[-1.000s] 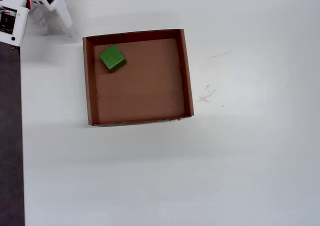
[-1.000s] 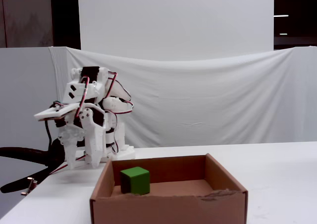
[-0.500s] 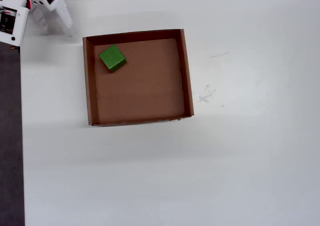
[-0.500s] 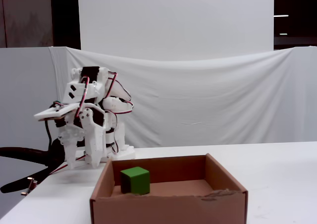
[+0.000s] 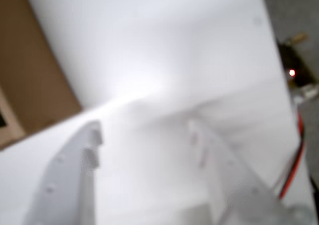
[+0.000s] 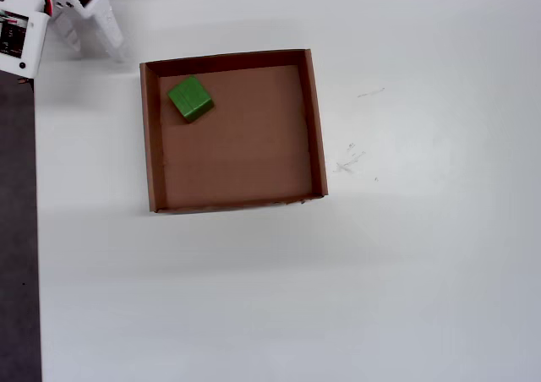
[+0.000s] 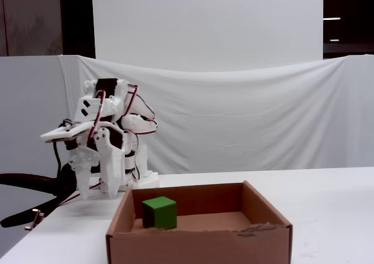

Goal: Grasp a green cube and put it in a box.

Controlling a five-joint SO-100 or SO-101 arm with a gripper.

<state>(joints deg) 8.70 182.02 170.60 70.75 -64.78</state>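
1. The pincer (image 5: 142, 140) has not moved since the earlier frames: it stays folded back, fingers partly open and empty above the white surface (image 6: 406, 272), pointing down beside the box (image 7: 198, 240).
2. The wrist view is blurred; only a brown edge of the box (image 5: 30, 75) shows at its left, cut off by the frame. The overhead view cuts off most of the arm at its top-left corner.
3. The green cube (image 6: 190, 98) is unchanged, resting inside the box (image 6: 150, 145) in the corner nearest the pincer, well apart from its fingers.
4. It sits turned slightly against the box walls; being a cube, it shows no long axis.
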